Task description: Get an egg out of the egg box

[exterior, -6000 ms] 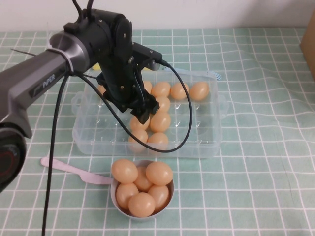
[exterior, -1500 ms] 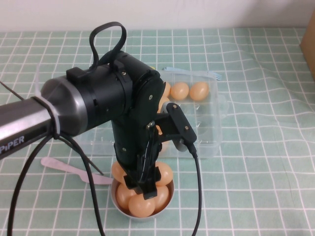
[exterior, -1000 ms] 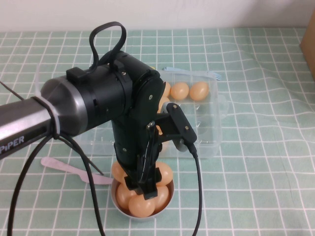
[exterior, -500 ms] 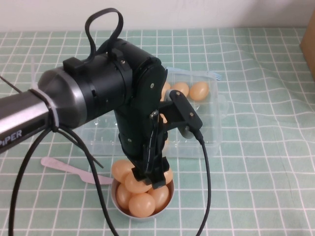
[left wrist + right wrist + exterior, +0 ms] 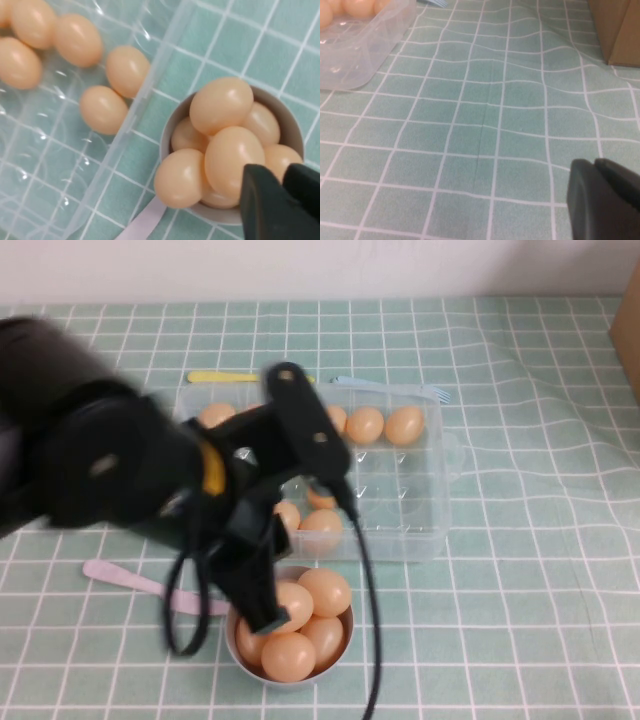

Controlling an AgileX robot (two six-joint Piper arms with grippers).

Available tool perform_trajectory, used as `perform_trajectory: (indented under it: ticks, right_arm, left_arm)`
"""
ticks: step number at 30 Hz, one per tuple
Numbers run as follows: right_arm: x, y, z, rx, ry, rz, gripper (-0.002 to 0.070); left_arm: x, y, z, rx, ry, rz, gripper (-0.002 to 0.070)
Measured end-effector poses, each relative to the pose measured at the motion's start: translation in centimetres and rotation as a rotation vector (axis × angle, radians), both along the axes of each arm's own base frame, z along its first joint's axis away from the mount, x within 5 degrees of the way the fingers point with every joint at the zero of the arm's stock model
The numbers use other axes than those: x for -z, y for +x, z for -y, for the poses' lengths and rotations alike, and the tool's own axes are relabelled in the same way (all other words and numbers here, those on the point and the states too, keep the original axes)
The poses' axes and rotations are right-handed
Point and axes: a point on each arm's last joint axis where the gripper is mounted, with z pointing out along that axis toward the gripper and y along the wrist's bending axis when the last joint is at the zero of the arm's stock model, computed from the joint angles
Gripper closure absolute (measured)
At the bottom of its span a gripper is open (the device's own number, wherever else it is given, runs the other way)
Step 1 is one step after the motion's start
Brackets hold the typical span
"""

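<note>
**Left arm above the bowl, eggs heaped beside the egg box**

Where the green checked tablecloth [image 5: 540, 570] spreads under everything, the blurred left arm [image 5: 110, 455] fills the near-left of the high view, its left gripper [image 5: 262, 618] hanging just over the grey bowl [image 5: 169, 134]. In the left wrist view its two dark fingers are slightly open with nothing between them.

The egg box [image 5: 420, 540], a clear rectangular tray with dimpled cells, lies just behind the bowl, its long axis running left to right across the table. Several tan-orange eggs sit in its far row and near the middle.

The bowl holds a heap of the same smooth eggs; the egg [image 5: 221, 105] on top lies on its side, its long axis roughly level, resting on the others. A pink knife [image 5: 125, 578] lies left of the bowl, touching its rim.

The right gripper [image 5: 605, 200] hovers low over bare cloth well right of the box, its fingers closed and empty. A cardboard box [image 5: 615, 30] stands beyond.
</note>
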Motion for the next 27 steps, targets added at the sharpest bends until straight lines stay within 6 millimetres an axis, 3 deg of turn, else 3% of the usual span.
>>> perform_trajectory:
  ticks: [4, 13, 18, 27]
  right_arm:
    - [0.0, 0.0, 0.0, 0.000, 0.000, 0.000, 0.0694]
    - [0.0, 0.0, 0.0, 0.000, 0.000, 0.000, 0.0694]
    - [0.0, 0.0, 0.0, 0.000, 0.000, 0.000, 0.0694]
    - [0.0, 0.0, 0.0, 0.000, 0.000, 0.000, 0.0694]
  left_arm:
    - [-0.7, -2.5, -2.5, -0.043, -0.114, 0.064, 0.0664]
    - [-2.0, -7.2, -7.2, -0.157, -0.469, 0.214, 0.0676]
    - [-1.8, -8.0, -8.1, -0.189, -0.523, 0.221, 0.0676]
    - [-1.3, -7.8, -8.1, -0.161, -0.504, 0.271, 0.0676]
